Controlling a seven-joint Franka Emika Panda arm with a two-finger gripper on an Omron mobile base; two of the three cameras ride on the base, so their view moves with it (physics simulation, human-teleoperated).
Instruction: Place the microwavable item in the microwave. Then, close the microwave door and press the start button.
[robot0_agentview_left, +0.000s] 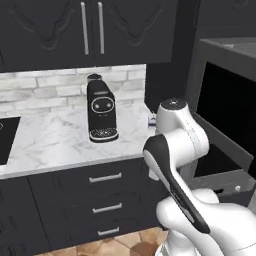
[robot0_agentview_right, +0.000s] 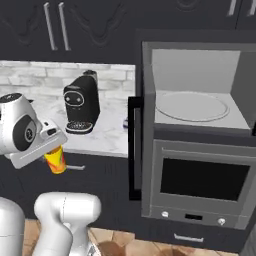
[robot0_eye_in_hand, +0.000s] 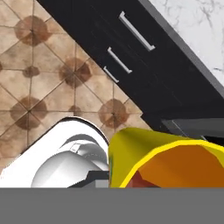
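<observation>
The pincer (robot0_agentview_right: 56, 150) is pinching the yellow cup (robot0_agentview_right: 56, 159), carried off the counter (robot0_agentview_right: 107, 135) in front of the drawers, so it seems the open microwave (robot0_agentview_right: 192, 107), its door (robot0_agentview_right: 134, 150) and start button remain ahead.

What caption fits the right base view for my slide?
Gripper carries the yellow cup in front of the counter, short of the open microwave.
</observation>
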